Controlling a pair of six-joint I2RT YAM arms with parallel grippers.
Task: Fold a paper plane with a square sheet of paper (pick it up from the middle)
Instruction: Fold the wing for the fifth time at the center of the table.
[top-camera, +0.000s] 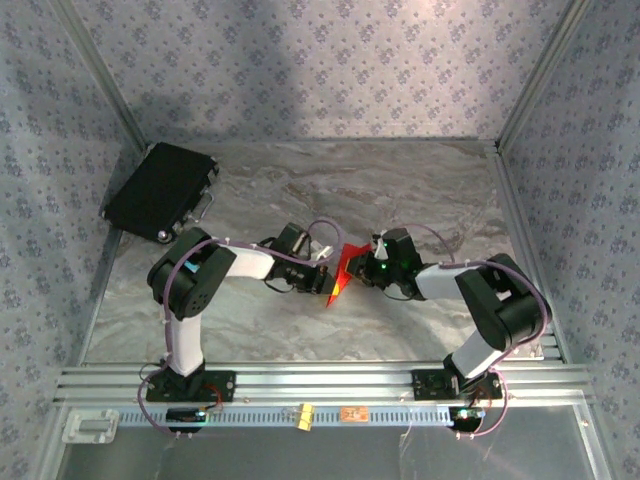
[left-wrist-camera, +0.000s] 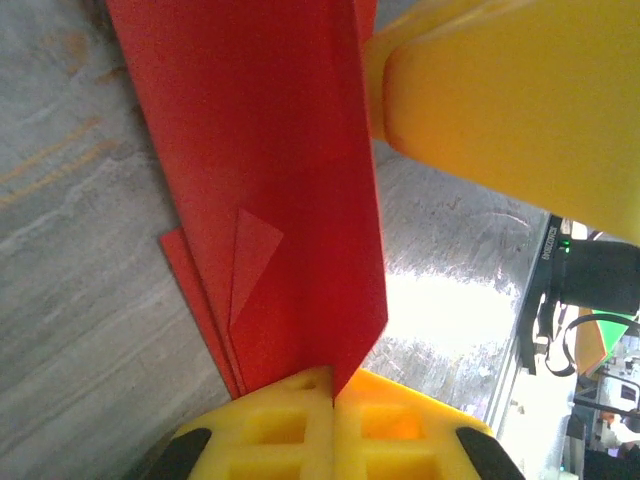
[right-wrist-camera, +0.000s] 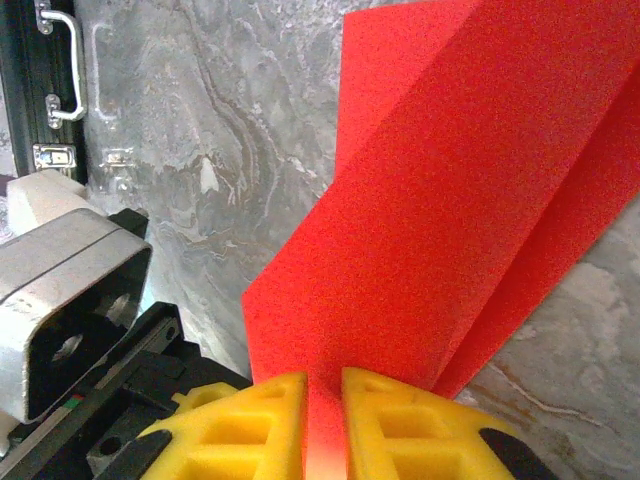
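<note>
The folded red paper is pinched by the left claw, with the right claw part open around it. It seems raised above the tabletop.

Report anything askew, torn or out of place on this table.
No tear or spill shows. The black case lies skewed on the table, at its far left corner. The red paper, pinched by the left gripper, has layer edges that fan out unevenly near the left grip.

Left gripper: pinched tight on red paper.
Paper: folded, layered, above marble table.
Far right: right gripper's yellow finger met paper's edge.
</note>
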